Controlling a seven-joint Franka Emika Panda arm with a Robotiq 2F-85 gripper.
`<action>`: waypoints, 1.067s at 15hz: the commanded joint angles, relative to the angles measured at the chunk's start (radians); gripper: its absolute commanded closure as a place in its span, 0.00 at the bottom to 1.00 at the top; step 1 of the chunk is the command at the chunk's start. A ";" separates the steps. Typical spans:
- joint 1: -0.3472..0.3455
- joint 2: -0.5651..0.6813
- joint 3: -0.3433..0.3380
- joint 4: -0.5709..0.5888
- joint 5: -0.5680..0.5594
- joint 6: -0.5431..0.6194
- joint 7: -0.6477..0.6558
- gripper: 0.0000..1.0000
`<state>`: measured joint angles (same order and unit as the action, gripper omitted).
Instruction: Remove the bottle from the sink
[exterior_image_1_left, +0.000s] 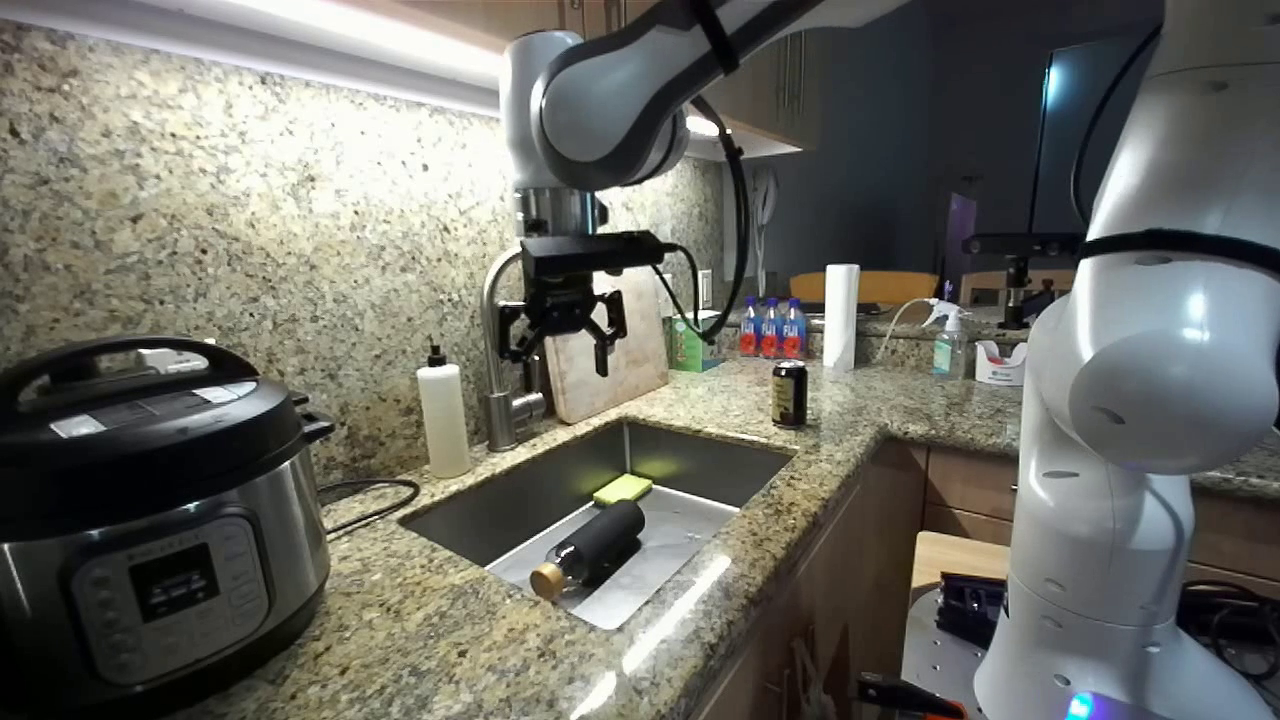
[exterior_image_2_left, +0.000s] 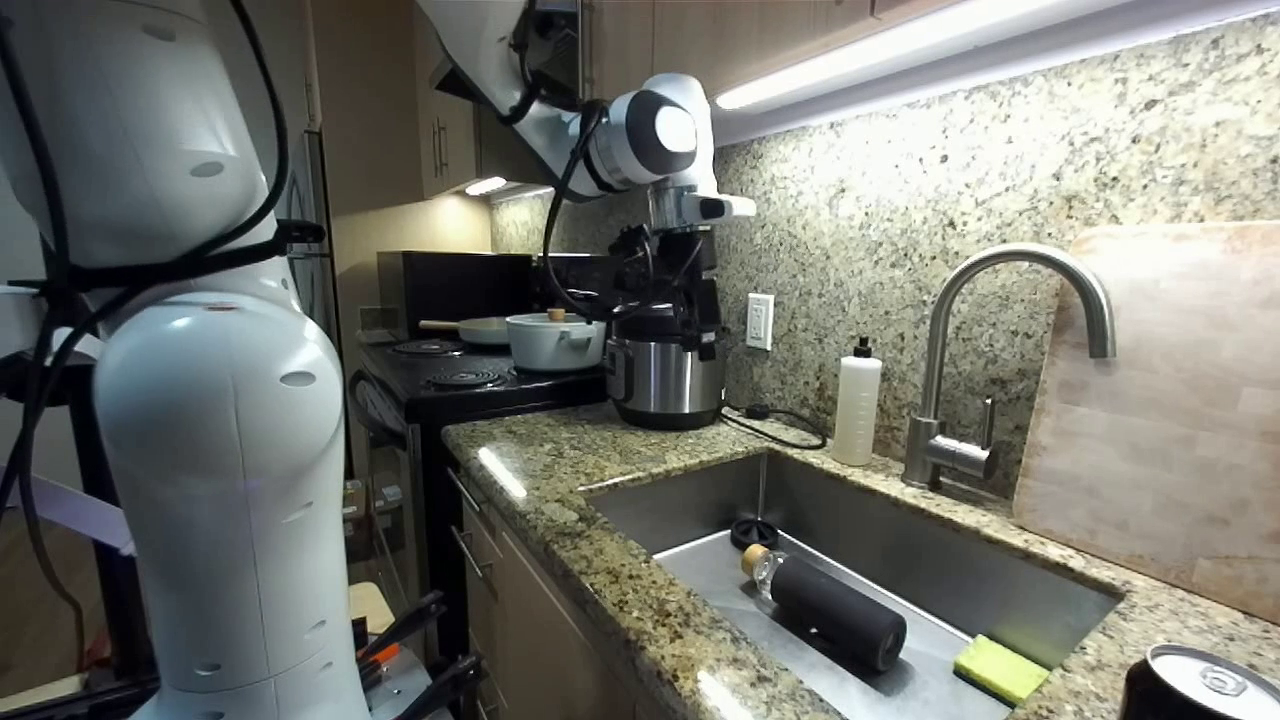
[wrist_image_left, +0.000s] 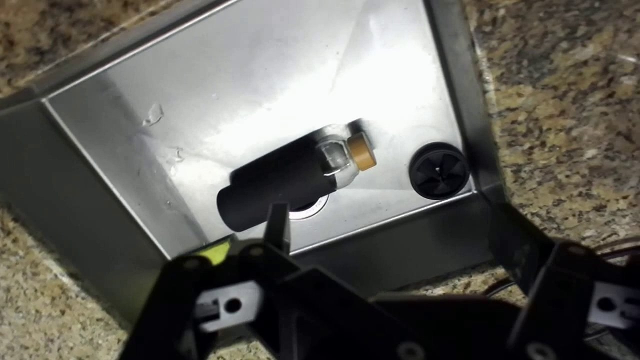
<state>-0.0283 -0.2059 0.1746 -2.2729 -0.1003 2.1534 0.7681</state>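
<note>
Black, tan-capped cylindrical bottle (exterior_image_1_left: 600, 538) lying in a rectangular stainless-steel sink (exterior_image_1_left: 690, 520)

In an exterior view, the black end effector (exterior_image_1_left: 566, 374) hangs above sink level, jaws spread apart. In an exterior view, a flat yellow-green sponge (exterior_image_2_left: 1000, 668) lies near the bottle's base. In the wrist view, the bottle partly covers the round drain (wrist_image_left: 309, 213)

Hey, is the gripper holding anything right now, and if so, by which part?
Nothing is held. The gripper hangs open and empty, clear of the black-bodied, clear-necked bottle, which lies on its side in the sink.
</note>
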 joint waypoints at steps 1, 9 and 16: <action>0.032 0.136 0.000 0.082 0.063 0.064 0.181 0.00; 0.085 0.392 -0.082 0.219 0.174 0.293 0.442 0.00; 0.100 0.465 -0.166 0.243 0.273 0.472 0.614 0.00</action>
<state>0.0571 0.2539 0.0417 -2.0213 0.1303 2.5546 1.3007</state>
